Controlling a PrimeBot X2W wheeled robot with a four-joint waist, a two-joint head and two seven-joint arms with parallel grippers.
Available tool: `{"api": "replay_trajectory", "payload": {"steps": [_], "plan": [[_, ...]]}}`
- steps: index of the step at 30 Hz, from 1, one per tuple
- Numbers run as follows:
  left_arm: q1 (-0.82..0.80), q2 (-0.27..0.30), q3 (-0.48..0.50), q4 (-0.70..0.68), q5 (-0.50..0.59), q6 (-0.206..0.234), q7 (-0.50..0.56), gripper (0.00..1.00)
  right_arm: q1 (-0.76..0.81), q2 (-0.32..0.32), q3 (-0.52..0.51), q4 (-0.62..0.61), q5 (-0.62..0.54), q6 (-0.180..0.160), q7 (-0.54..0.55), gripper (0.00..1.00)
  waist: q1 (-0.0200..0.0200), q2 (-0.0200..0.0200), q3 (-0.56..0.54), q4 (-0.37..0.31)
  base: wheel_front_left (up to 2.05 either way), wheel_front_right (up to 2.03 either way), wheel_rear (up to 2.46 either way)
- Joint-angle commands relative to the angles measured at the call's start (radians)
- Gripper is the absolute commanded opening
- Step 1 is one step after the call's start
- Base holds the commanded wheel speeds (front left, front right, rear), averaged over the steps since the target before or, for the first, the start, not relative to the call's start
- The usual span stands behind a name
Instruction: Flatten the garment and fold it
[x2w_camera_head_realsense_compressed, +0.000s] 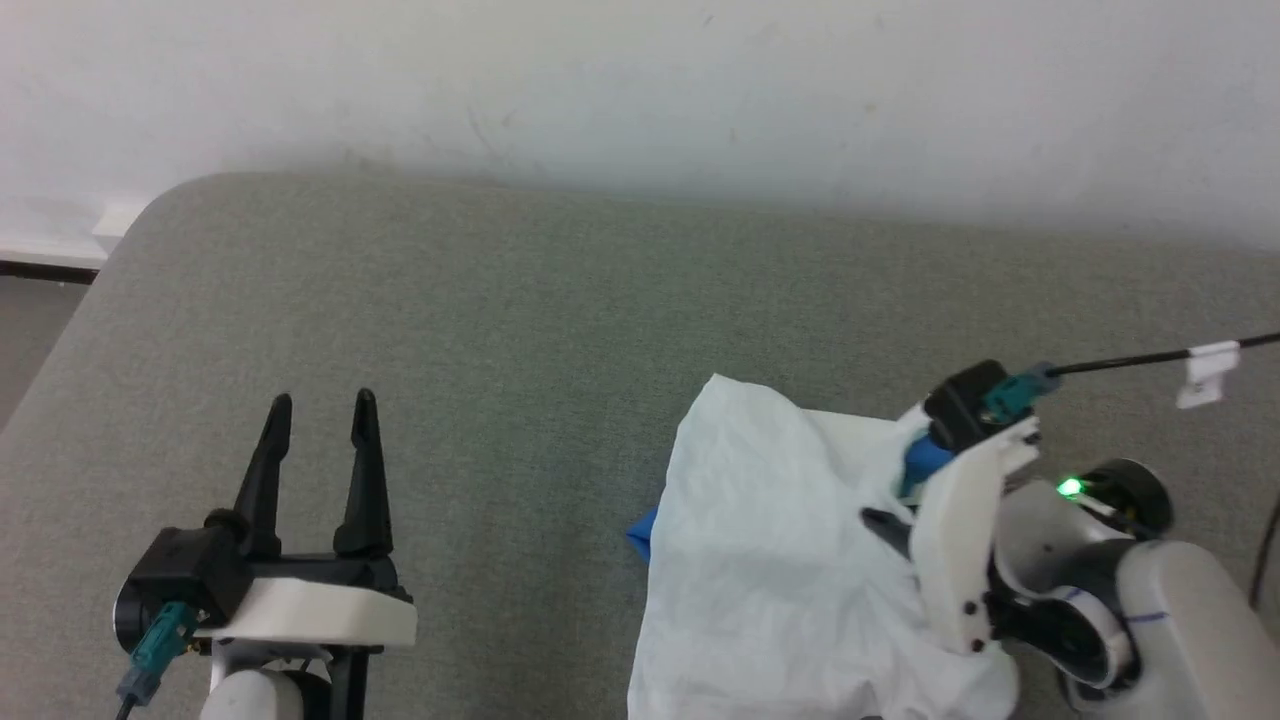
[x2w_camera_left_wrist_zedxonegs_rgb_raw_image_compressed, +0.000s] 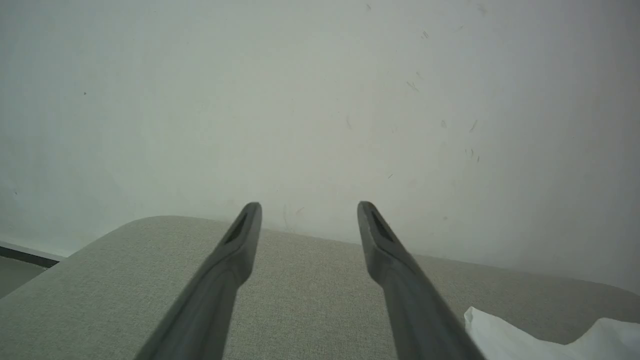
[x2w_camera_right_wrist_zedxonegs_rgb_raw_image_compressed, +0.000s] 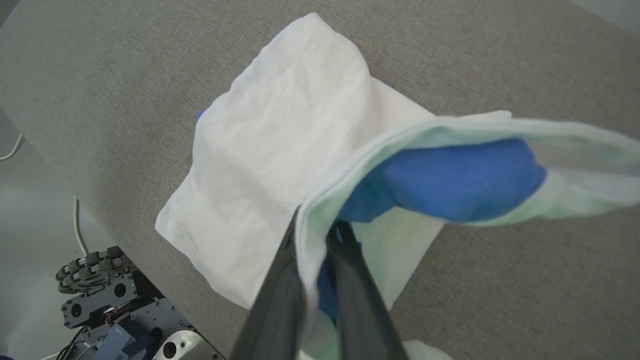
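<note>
The garment lies as a white, partly folded heap on the right of the grey table, with a bit of blue showing at its left edge. My right gripper is shut on the garment's edge and holds a flap of it lifted, white outside and blue sleeve inside. In the head view the right gripper sits at the garment's right side, fingertips buried in cloth. My left gripper stands open above bare table at the lower left, well apart from the garment. A white corner of the garment shows past the left gripper.
A pale wall runs behind the table's far edge. A black cable with a white tag stretches from the right wrist to the right. The table's rounded left corner drops to the floor. The robot's base sits below the near edge.
</note>
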Motion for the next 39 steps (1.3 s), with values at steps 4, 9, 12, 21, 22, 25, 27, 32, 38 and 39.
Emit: {"api": "replay_trajectory", "payload": {"steps": [4, 9, 12, 21, 22, 25, 27, 32, 38, 39], "plan": [[-0.009, -0.007, -0.008, 0.007, 0.008, -0.014, -0.005, 1.0, -0.078, 0.051, 0.058, 0.092, 0.004, -0.002, -0.042, 0.0, 0.0, 0.0, 0.017, 0.034, 0.0, 0.0, 0.0], [-0.011, -0.011, -0.011, 0.013, 0.006, -0.018, -0.005, 1.0, -0.136, 0.087, 0.11, 0.224, -0.012, -0.002, -0.086, 0.0, 0.0, 0.0, 0.033, 0.065, 0.0, 0.0, 0.0], [-0.014, -0.014, -0.013, 0.014, 0.005, -0.021, -0.005, 1.0, -0.164, 0.101, 0.131, 0.3, -0.022, -0.002, -0.114, 0.0, 0.0, 0.0, 0.044, 0.082, 0.0, 0.0, 0.0], [-0.027, -0.021, -0.01, 0.012, 0.004, -0.025, -0.005, 1.0, -0.228, 0.114, 0.187, 0.467, -0.036, -0.002, -0.234, 0.0, 0.0, 0.0, 0.073, 0.1, 0.0, 0.0, 0.0], [-0.028, -0.022, -0.008, 0.011, 0.004, -0.025, -0.005, 1.0, -0.234, 0.112, 0.2, 0.477, -0.035, -0.002, -0.247, 0.0, 0.0, 0.0, 0.073, 0.099, 0.0, 0.0, 0.0], [-0.027, -0.024, -0.004, 0.011, 0.005, -0.025, -0.005, 1.0, -0.252, 0.115, 0.235, 0.495, -0.02, -0.002, -0.288, 1.0, 0.0, 0.0, 0.07, 0.095, 0.0, 0.0, 0.0], [-0.027, -0.025, -0.003, 0.013, 0.007, -0.025, -0.005, 1.0, -0.267, 0.116, 0.263, 0.497, -0.014, -0.002, -0.317, 1.0, 0.0, 0.0, 0.065, 0.09, 0.0, 0.0, 0.0], [-0.023, -0.026, 0.001, 0.016, 0.012, -0.027, -0.005, 1.0, -0.3, 0.122, 0.325, 0.464, 0.034, -0.002, -0.378, 1.0, 0.0, 0.0, 0.052, 0.073, 0.0, 0.0, 0.0], [-0.015, -0.027, 0.008, 0.017, 0.017, -0.028, -0.005, 1.0, -0.315, 0.124, 0.305, 0.401, 0.063, -0.002, -0.45, 1.0, 0.0, 0.0, 0.031, 0.047, 0.0, 0.0, 0.0], [-0.013, -0.027, 0.008, 0.016, 0.018, -0.029, -0.005, 1.0, -0.311, 0.12, 0.284, 0.387, 0.059, -0.002, -0.461, 1.0, 0.0, 0.0, 0.028, 0.042, 0.0, 0.0, 0.0]]}}
